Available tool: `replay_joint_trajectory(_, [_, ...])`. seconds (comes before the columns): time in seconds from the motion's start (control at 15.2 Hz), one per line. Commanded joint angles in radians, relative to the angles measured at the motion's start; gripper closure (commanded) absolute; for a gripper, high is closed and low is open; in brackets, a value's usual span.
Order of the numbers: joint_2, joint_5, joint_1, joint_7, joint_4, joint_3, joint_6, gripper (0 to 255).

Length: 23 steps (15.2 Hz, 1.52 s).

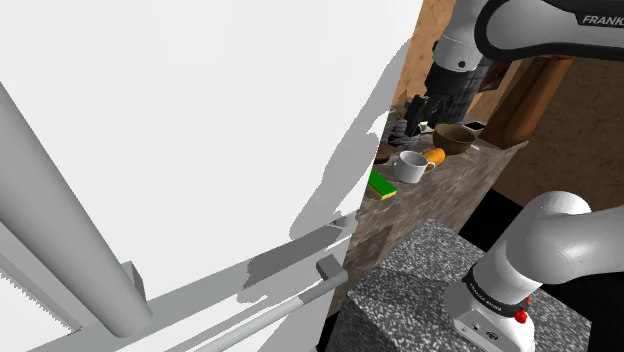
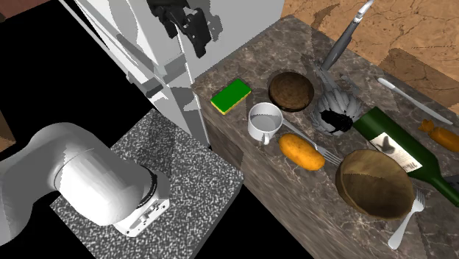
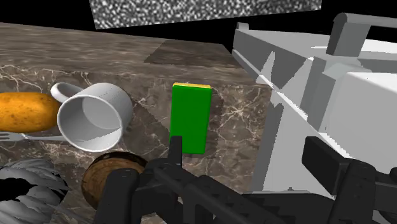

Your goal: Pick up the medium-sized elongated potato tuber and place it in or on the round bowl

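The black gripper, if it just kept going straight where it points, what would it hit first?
Most likely the flat green rectangular block on the dark marbled countertop, or the countertop just beside it; depth is unclear.

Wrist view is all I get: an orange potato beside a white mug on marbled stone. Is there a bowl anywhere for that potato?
Observer: Yes. A round brown wooden bowl stands on the same dark marbled counter, on the far side of the elongated orange potato from the white mug.
Visitor: Is anything in it?
Observer: It looks empty in the second exterior view.
Visitor: Anything close to it?
Observer: A dark green glass bottle with a white label lies on its side right beside it.
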Motion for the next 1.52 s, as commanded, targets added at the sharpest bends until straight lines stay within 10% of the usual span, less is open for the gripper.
replay_joint_trajectory(0.0, [0.000,0.000,0.000,0.000,0.000,0.000,0.000,0])
replay_joint_trajectory(1.45, [0.606,-0.086,-0.329,0.403,0.193,-0.167,0.331,0])
